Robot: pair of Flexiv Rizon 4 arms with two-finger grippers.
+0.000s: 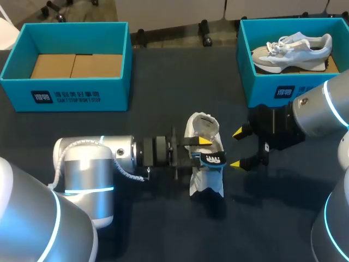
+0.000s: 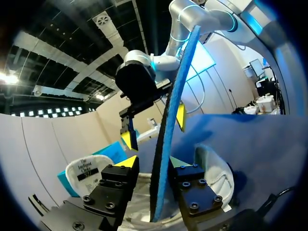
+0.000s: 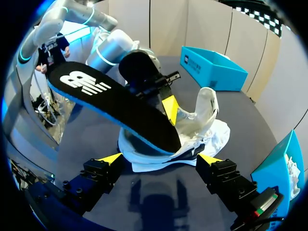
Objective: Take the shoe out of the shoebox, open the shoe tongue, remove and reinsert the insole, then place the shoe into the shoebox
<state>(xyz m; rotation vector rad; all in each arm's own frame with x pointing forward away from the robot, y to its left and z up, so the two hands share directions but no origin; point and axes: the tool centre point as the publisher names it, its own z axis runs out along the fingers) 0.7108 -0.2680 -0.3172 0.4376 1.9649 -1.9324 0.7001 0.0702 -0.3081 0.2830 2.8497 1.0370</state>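
Your left hand (image 1: 206, 150) is part open around the black-topped insole with blue foam underside (image 3: 110, 98), one finger on each side. The insole stands up out of the white mesh sneaker (image 1: 203, 126), which lies on the dark counter (image 1: 163, 229). Your right hand (image 1: 237, 148) is spread wide just beside the sneaker, grasping nothing. I judge the sneaker taken out, its tongue opened and the insole removed. What remains is sliding the insole back in and returning the sneaker to a teal cardboard shoebox (image 1: 65, 90).
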